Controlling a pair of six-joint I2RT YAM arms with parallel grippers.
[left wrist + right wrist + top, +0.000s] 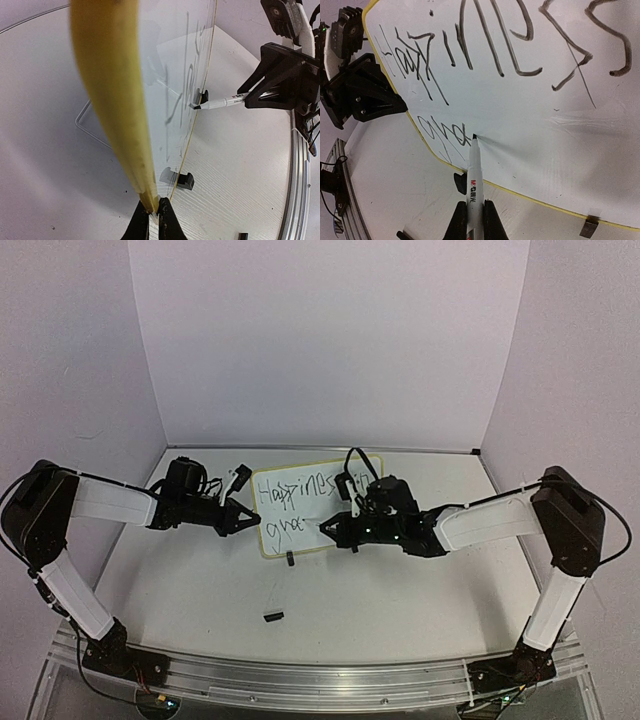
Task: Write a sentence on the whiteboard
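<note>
Nearest the arm bases, a small black piece, perhaps a cap, lies alone on the table, low and centre in the overhead view and well clear of the work. Above it, a black clip foot props the whiteboard at its lower edge.

From the left of the frame, the left gripper has its fingers pinched tight on the board's yellow left rim, probably to brace the tilted board against the pen's push. From the right, the right gripper is clamped on a marker, its tip touching the board just after the opening letters of the second line.

The sentence is partly done: its top line runs across the board, and the right wrist and its cable hide the end of that line from above. The bare back wall stands beyond.
</note>
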